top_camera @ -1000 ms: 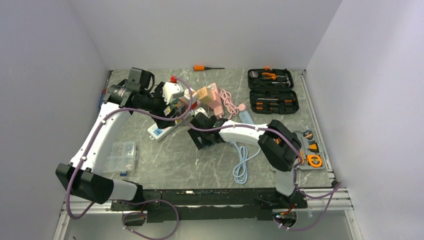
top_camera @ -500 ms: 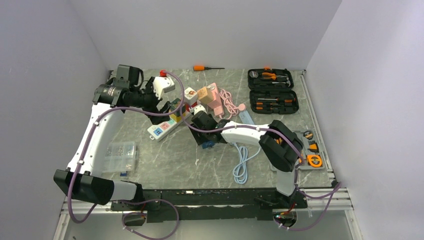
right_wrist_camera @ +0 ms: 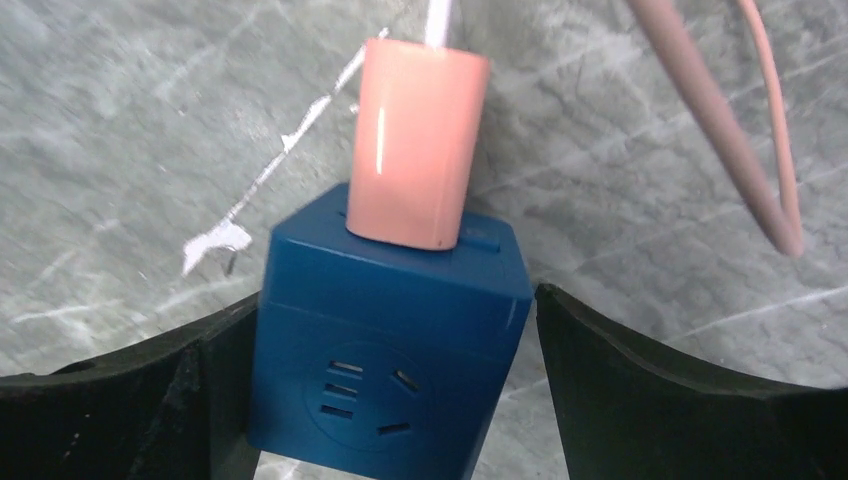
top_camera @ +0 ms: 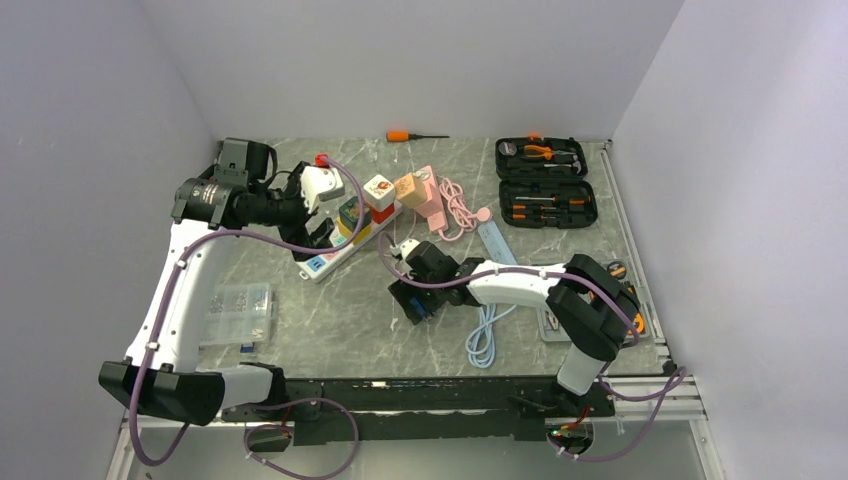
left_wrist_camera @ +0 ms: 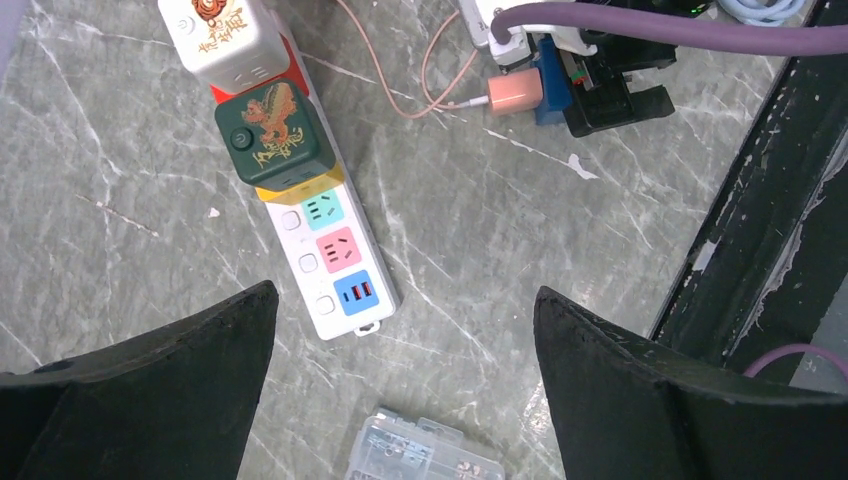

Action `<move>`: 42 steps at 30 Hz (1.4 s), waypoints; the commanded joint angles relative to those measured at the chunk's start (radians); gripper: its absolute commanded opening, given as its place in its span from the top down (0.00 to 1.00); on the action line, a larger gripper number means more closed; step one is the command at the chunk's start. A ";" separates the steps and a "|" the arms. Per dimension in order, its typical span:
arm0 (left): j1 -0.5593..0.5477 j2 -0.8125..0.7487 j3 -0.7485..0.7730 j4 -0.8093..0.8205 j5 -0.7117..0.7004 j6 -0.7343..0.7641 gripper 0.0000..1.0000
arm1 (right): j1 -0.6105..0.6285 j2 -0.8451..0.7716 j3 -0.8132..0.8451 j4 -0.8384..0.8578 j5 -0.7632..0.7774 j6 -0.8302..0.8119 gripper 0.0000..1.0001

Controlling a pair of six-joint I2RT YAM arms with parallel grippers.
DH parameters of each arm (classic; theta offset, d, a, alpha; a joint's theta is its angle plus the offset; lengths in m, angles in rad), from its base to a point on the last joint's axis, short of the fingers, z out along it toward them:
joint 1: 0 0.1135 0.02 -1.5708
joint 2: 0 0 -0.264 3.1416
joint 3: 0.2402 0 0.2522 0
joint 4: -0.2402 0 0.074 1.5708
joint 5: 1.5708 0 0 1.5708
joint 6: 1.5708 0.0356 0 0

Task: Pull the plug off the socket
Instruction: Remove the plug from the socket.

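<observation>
A white power strip (top_camera: 328,258) lies left of centre with cube adapters on it, a green one (left_wrist_camera: 275,140) and a white one (left_wrist_camera: 215,40). My right gripper (top_camera: 415,300) is shut on a blue cube socket (right_wrist_camera: 385,350) that carries a pink plug (right_wrist_camera: 418,140) on its far face. The cube is off the strip, low over the table. The pink plug (left_wrist_camera: 515,92) also shows in the left wrist view, with its thin pink cable (left_wrist_camera: 400,70). My left gripper (left_wrist_camera: 405,295) is open and empty, above the strip's near end (left_wrist_camera: 345,295).
A clear parts box (top_camera: 238,315) lies near left. A light blue cable coil (top_camera: 485,335) lies beside my right arm. An open tool case (top_camera: 545,185) sits at the back right, a screwdriver (top_camera: 412,135) at the back, a tape measure tray (top_camera: 625,305) at the right.
My right gripper has drawn back toward the near edge with the blue cube and pink plug. My left gripper has hardly moved and is still near the cubes on the strip.
</observation>
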 commanded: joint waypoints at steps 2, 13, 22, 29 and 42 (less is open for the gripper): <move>0.002 -0.021 0.005 -0.009 0.055 0.026 0.01 | 0.009 -0.033 -0.020 0.029 0.037 -0.018 0.08; 0.002 -0.034 -0.018 0.005 0.086 0.033 0.01 | 0.012 -0.153 -0.137 0.196 0.086 -0.028 0.54; -0.005 -0.176 -0.283 0.024 0.278 0.318 0.01 | -0.109 -0.361 -0.151 0.169 -0.303 -0.050 0.79; -0.206 -0.377 -0.393 0.197 0.096 0.426 0.01 | -0.118 -0.462 -0.105 0.099 -0.389 -0.133 0.92; -0.429 -0.154 -0.363 0.369 0.139 0.144 0.01 | 0.055 -0.621 -0.213 0.169 -0.156 -0.395 1.00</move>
